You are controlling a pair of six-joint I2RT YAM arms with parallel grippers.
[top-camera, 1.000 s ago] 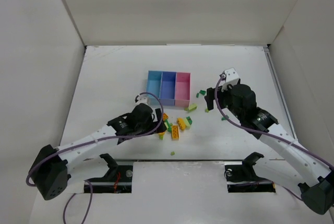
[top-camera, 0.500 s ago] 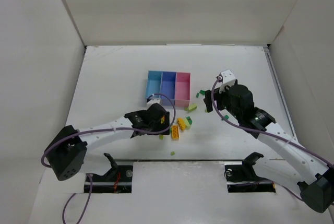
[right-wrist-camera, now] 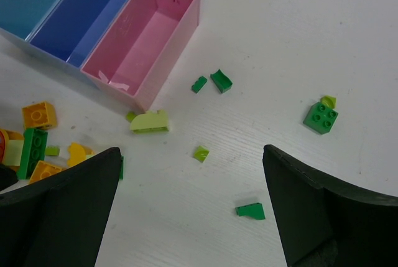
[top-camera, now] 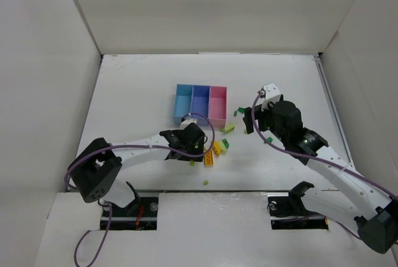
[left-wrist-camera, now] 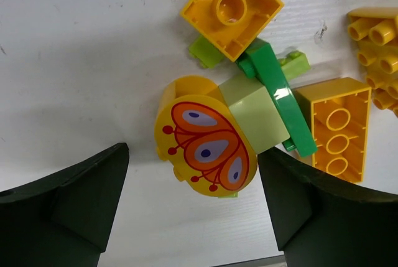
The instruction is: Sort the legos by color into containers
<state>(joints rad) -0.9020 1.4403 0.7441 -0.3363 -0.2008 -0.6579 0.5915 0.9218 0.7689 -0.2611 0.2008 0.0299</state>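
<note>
The left wrist view alone gives detail: the left gripper (left-wrist-camera: 189, 177) stands wide, its dark fingers either side of, not touching, a round yellow plastic piece (left-wrist-camera: 205, 149) printed with orange-red wings. It touches a pale green block (left-wrist-camera: 255, 114) beside a dark green brick (left-wrist-camera: 283, 102) and yellow bricks (left-wrist-camera: 231, 9). The right wrist view shows the light blue, periwinkle and pink three-bin tray (right-wrist-camera: 173, 52) near that pile, and the right gripper (right-wrist-camera: 193, 198) gaping above scattered green bits (right-wrist-camera: 321, 116).
</note>
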